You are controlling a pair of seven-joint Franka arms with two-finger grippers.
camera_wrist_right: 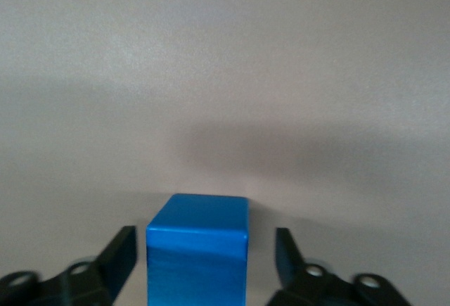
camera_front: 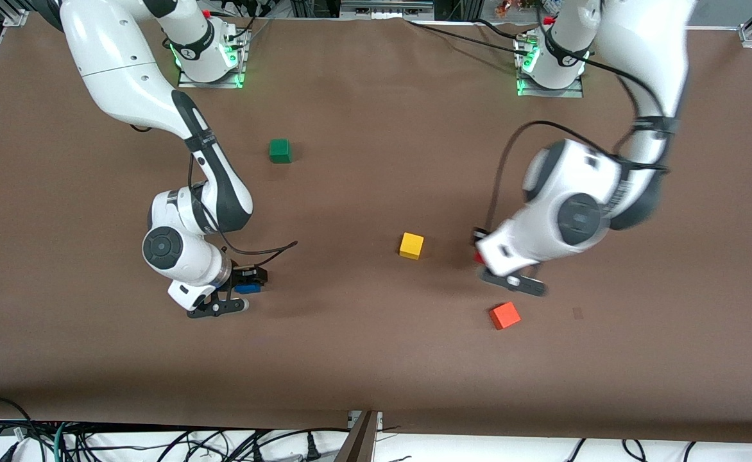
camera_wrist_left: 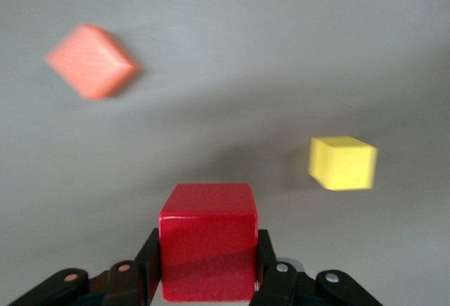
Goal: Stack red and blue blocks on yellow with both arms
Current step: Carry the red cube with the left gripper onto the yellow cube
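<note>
Brown desk [camera_front: 376, 359] carries four loose cubes' worth of clutter. Left claw [camera_wrist_left: 207, 278] clamped on red block [camera_wrist_left: 208, 239], just beside yellow block [camera_front: 411, 246], toward left arm's end. Orange-red cube [camera_front: 505, 316] near, closer to front camera. Right claw [camera_wrist_right: 204, 264] fingers apart, straddling blue block [camera_wrist_right: 198, 250], gaps both sides. Green cube [camera_front: 280, 151] well apart, near right arm's base.

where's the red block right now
The red block sits between the left gripper's fingers, beside the yellow cube, toward the left arm's end.
</note>
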